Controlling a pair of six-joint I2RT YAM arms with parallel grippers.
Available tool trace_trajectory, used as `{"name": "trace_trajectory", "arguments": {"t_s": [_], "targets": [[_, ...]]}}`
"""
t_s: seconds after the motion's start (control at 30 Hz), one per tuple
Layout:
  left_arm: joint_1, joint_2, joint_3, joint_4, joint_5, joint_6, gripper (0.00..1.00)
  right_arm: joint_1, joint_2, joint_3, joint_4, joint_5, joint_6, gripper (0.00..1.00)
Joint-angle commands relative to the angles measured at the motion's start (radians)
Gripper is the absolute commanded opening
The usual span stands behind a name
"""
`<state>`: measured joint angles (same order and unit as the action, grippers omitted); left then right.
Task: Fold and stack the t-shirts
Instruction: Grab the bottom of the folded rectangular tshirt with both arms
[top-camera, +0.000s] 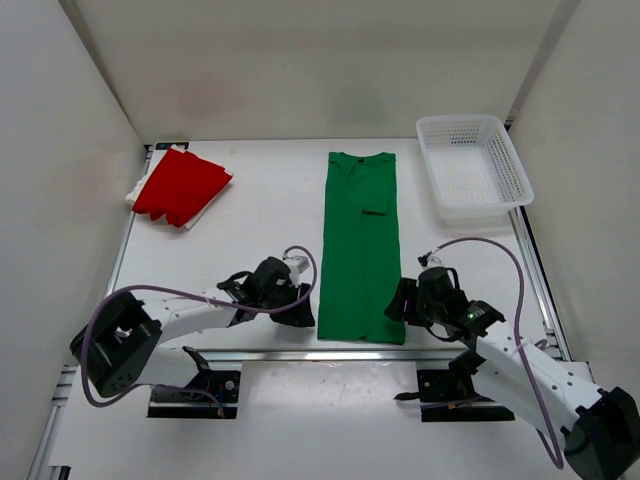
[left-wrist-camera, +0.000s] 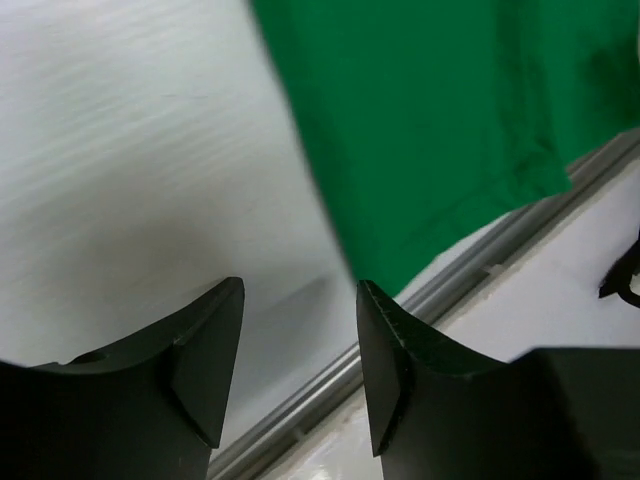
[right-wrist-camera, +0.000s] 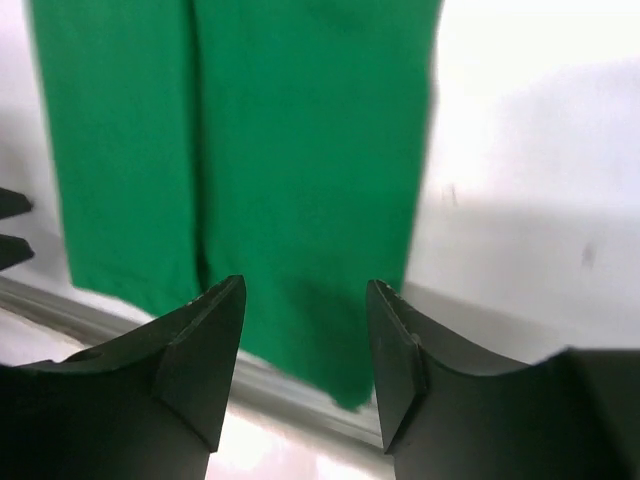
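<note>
Green t-shirt (top-camera: 360, 245) lies folded into a long strip down the middle of the white table (top-camera: 260, 230), its hem at the near metal rail (top-camera: 300, 353). The left gripper (top-camera: 300, 300) sits just beside its near left corner and the right gripper (top-camera: 402, 300) at its near right corner, both with fingers apart and holding nothing. A folded red t-shirt (top-camera: 182, 187) rests on a cream-white t-shirt (top-camera: 133, 190) at far left, well apart. A white mesh basket (top-camera: 520, 180) stands far right.

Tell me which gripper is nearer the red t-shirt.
Left. The left gripper sits left of the green t-shirt, as does the red t-shirt; the right gripper sits right of it.
</note>
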<state>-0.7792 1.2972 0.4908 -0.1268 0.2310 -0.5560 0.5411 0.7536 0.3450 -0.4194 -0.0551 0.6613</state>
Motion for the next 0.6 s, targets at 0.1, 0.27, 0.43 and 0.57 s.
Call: {"name": "trace_trajectory", "arguments": {"t_s": [0.1,0.27,0.43,0.57], "targets": [[-0.097,0.086,0.071,0.044,0.016,-0.032,0.59,0.123,-0.073,0.035,-0.300,0.248,0.239,0.47],[-0.149,0.129,0.083,0.047,-0.004,-0.039,0.55,0.229,-0.049,0.086,-0.458,0.314,0.380,0.40],[-0.157,0.166,0.049,0.099,0.042,-0.064,0.46,0.165,-0.056,0.042,-0.354,0.195,0.325,0.38],[-0.170,0.172,0.051,0.092,0.039,-0.058,0.31,0.083,-0.077,-0.024,-0.245,0.080,0.273,0.29]]}}
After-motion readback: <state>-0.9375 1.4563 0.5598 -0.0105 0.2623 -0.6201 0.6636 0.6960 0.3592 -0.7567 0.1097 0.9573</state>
